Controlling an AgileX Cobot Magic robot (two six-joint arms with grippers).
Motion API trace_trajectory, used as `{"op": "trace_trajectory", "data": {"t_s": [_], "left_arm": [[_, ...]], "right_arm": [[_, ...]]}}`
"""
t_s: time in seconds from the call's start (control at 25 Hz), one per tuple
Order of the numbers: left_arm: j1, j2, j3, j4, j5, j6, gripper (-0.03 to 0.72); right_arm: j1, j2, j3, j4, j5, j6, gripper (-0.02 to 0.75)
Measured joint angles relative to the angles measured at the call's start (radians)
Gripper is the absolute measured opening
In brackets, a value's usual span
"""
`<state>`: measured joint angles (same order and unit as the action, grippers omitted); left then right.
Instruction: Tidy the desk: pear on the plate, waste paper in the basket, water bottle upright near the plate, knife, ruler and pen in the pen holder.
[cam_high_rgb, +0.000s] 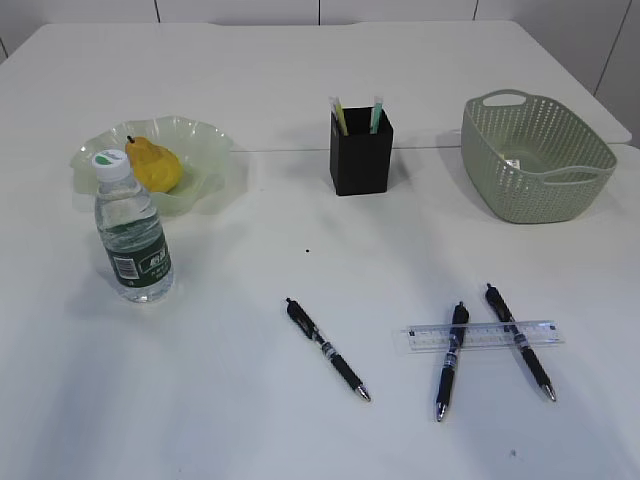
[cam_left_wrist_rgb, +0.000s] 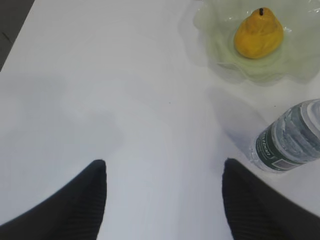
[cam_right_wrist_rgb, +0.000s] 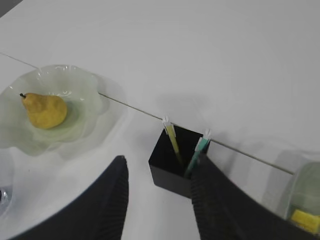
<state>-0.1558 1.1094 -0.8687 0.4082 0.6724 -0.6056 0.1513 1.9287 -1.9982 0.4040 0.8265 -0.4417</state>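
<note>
Sitting on the plate (cam_high_rgb: 205, 150), your pear (cam_high_rgb: 155, 166) has the bottle (cam_high_rgb: 133, 232) upright beside it. Three pens (cam_high_rgb: 327, 349) and ruler (cam_high_rgb: 480, 335) lie on the counter (cam_high_rgb: 200, 380). Both arms' fingers (cam_left_wrist_rgb: 95, 195) (cam_right_wrist_rgb: 112, 200) are spread, holding nothing.

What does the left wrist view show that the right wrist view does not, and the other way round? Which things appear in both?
Only the left wrist view shows the water bottle's green label, with the left gripper open over bare desk. Only the right wrist view shows the pen holder with two items in it, a corner of the basket with something yellow inside, and the right gripper, open. Both show the pear on the plate.
</note>
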Motion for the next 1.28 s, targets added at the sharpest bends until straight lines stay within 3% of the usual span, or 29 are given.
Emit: {"op": "trace_trajectory", "data": {"t_s": [0.32,0.96,1.28], "left_arm": [[0.0,0.0,0.0,0.001,0.0,0.0,0.51],[0.0,0.0,0.0,0.002,0.0,0.0,0.51],[0.0,0.0,0.0,0.002,-0.003,0.0,0.51]], "right_arm": [[0.0,-0.14,0.063,-0.177,0.181,0.105,0.316],[0.0,-0.36,0.549,-0.211,0.241,0.106,0.316],[0.0,-0.362,0.657,-0.204,0.252,0.106,0.316]]}}
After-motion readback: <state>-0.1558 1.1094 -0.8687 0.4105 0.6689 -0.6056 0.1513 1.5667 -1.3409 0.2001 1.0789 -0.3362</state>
